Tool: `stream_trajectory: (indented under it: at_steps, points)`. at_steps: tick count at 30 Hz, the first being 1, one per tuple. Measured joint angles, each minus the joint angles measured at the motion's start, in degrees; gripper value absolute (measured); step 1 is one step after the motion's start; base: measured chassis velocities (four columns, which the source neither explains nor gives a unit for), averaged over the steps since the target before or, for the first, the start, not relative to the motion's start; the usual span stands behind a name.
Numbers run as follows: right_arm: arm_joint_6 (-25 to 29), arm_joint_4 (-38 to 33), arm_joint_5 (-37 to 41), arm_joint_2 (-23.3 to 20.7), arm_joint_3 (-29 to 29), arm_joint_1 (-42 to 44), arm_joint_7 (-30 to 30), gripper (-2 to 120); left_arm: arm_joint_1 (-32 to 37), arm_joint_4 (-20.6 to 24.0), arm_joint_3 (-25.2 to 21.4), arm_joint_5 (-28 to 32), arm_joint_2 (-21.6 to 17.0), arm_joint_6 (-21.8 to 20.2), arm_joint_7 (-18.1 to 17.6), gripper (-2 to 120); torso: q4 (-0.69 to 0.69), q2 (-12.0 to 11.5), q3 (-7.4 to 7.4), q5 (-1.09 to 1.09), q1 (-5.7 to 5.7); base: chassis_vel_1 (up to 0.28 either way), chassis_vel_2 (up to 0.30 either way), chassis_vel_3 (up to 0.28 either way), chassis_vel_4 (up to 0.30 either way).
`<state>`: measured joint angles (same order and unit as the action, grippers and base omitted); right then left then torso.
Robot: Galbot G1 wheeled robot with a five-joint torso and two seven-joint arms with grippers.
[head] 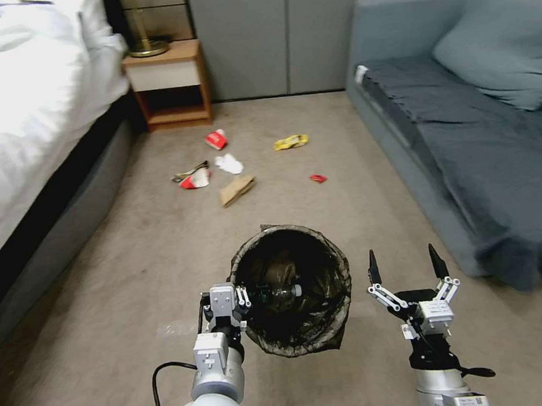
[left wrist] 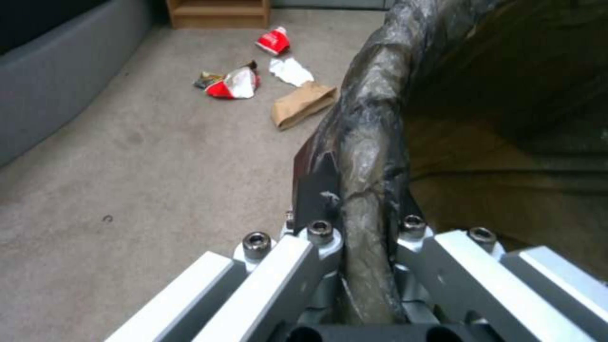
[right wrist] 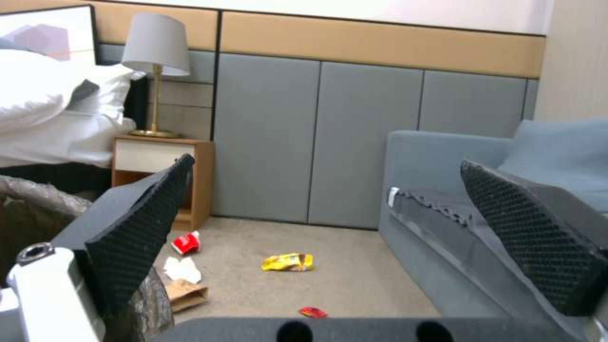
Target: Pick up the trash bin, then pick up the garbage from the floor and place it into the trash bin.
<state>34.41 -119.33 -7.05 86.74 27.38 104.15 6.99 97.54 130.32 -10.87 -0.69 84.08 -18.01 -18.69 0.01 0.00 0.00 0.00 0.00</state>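
Holding entry: trash bin (head: 290, 289), lower centre of the head view, raised off the floor (head: 131, 251), left gripper (head: 244, 296) clamped on its lined rim. Right gripper (head: 408, 270), lower right, spread wide, empty. Garbage: yellow wrapper (head: 290, 141), tissue (head: 229, 164), paper bag (head: 237, 190), mid-frame. Judged light, soft, crushable; best pinched at a raised fold.

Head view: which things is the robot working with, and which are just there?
Job: bin in left gripper; open right gripper; yellow wrapper; tissue; paper bag.
Just there: sofa; bed; nightstand.
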Motion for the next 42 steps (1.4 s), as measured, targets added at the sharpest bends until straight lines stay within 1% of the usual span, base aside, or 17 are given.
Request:
stream_trajectory:
  at_steps: [4,28,34,42]
  points:
    - [0.19,0.09,-0.13,-0.01,0.04,0.07,-0.04,100,-0.04,0.00,0.01,-0.10,0.03,0.13,0.04,0,-0.03,0.00,0.00,0.00,0.00,0.000,0.008,0.006,0.013]
    - [0.80,0.73,-0.05,0.31,1.03,-0.19,-1.00,100,-0.03,-0.61,0.00,-0.97,0.08,0.70,0.55,0,-0.02,0.00,0.00,0.00,0.00,-0.004,0.005,0.003,-0.004]
    - [0.83,0.74,-0.07,0.33,1.01,-0.22,-0.98,100,0.04,-0.61,-0.02,-0.99,0.08,0.71,0.55,0,-0.01,0.00,-0.01,0.01,0.00,-0.122,0.123,0.128,-0.101]
    - [0.82,0.73,-0.03,0.23,1.11,-0.33,-1.00,100,-0.06,-0.51,-0.74,-1.14,-0.01,0.74,0.56,0,-0.02,-0.01,0.00,-0.01,0.01,-0.216,0.222,0.214,-0.217]
